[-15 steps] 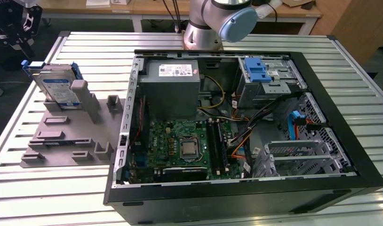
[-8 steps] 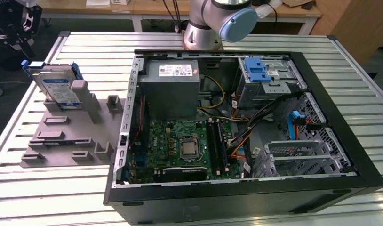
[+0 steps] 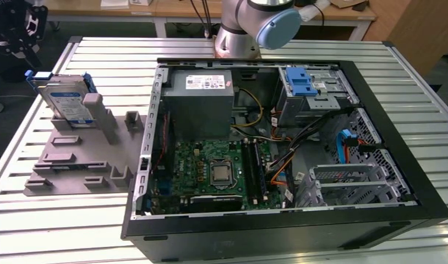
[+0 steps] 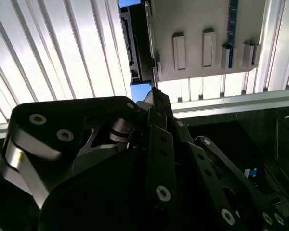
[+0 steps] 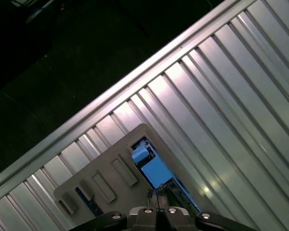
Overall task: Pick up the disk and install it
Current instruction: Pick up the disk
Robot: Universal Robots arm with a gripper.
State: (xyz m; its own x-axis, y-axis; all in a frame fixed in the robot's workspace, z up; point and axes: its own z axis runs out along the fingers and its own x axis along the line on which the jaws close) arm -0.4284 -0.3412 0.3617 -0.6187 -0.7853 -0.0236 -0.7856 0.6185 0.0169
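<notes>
Jaws together, tips meeting, nothing between them. Gripper (image 5: 157, 193) seen from behind its black linkages in both wrist views (image 4: 155, 94).

Straight ahead of the jaw tips: the disk (image 5: 154, 171), standing on edge in a grey fixture (image 5: 106, 161). Its blue carrier faced the tips. In the second wrist view the disk (image 4: 136, 50) showed edge-on, in line with the closed tips, the fixture's (image 4: 202, 29) slotted plate to one side. Could not tell whether the tips touched the carrier.

Around the fixture, farther from the jaws: slatted metal table (image 5: 241, 96).

Exterior view: disk (image 3: 66, 102) upright at the far end of the fixture (image 3: 77, 159), label facing the camera. It was outside the open computer case (image 3: 283, 234), which lay on the table (image 3: 63, 220) towards the exterior view's right. Inside the case, nearest the jaws, sat a grey power supply (image 3: 202, 99) and, farther from them, a metal drive cage with a blue latch (image 3: 305, 88).
</notes>
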